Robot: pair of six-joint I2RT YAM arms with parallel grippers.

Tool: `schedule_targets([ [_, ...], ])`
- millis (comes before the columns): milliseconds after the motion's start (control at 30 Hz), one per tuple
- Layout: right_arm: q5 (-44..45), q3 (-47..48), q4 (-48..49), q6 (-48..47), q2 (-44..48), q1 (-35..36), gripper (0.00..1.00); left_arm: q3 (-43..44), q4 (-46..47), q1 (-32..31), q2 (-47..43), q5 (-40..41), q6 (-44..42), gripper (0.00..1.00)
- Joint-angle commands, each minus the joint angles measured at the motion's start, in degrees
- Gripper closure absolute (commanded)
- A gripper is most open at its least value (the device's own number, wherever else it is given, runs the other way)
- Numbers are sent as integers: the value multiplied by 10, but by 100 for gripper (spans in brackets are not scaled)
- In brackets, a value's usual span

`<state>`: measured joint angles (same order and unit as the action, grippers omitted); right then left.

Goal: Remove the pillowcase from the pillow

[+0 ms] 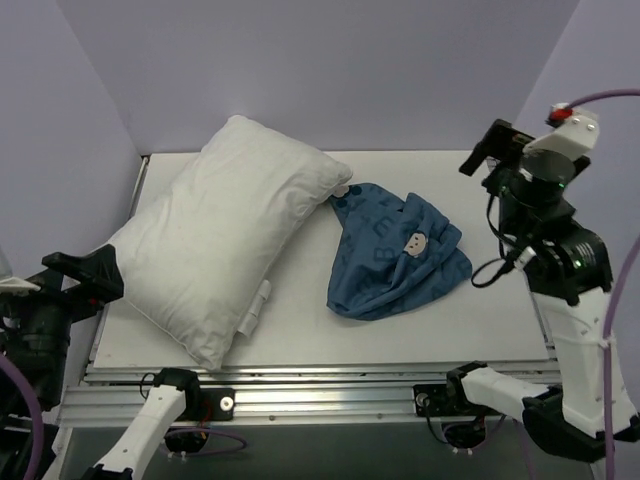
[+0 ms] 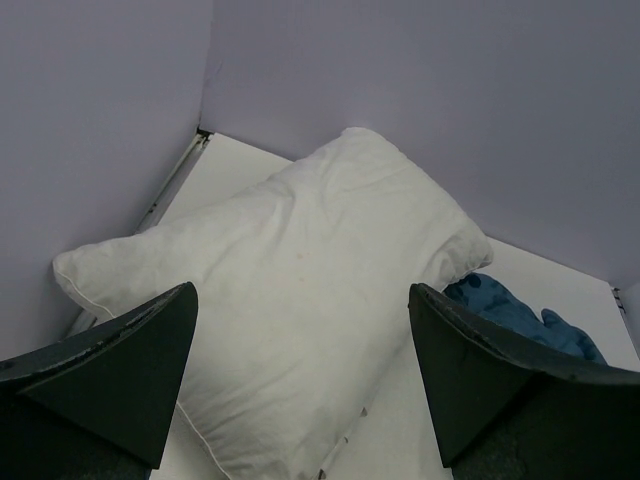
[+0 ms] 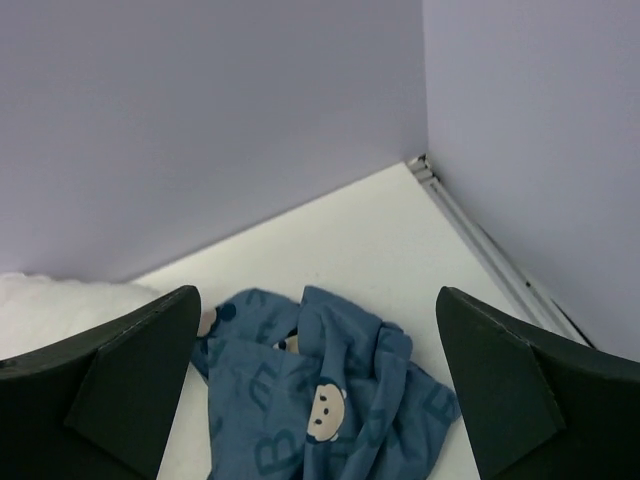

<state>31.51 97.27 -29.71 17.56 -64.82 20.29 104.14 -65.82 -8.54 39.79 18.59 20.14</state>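
The white pillow (image 1: 225,235) lies bare and slanted across the left half of the table, a small tag (image 1: 259,306) at its near edge. The blue pillowcase (image 1: 400,255) lies off it in a crumpled heap to its right, touching the pillow's far corner, with a mouse face showing. My left gripper (image 1: 88,274) hovers open at the table's left edge, empty, looking over the pillow (image 2: 300,250) with the pillowcase (image 2: 505,308) behind it. My right gripper (image 1: 487,150) is raised at the far right, open and empty, above the pillowcase (image 3: 330,400); a bit of pillow (image 3: 60,300) shows at left.
The white table (image 1: 430,335) is enclosed by lavender walls (image 1: 330,70) at the back and both sides. A metal rail (image 1: 320,385) runs along the near edge, where the arm bases sit. A metal strip (image 3: 490,250) runs along the right wall.
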Motion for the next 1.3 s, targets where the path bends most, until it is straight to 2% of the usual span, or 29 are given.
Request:
schedule_targets([
  [0,58,38,-28,-24,65,-2,0,19,-27,-23,-12,59,-14,6],
  [300,37,12,-33,-87,217,1,0,34,-93,-100,-52,167,-6,6],
  [700,54,-85,-33,-85,355,25,0,-17,-136,-133,-110,198,18,6],
  [1067,73,-108,-38,-75,380,93,1,-72,-114,-147,-127,198,40,6],
  [1267,66,-118,-33,-72,378,99,0,-93,-100,-150,-122,192,42,6],
])
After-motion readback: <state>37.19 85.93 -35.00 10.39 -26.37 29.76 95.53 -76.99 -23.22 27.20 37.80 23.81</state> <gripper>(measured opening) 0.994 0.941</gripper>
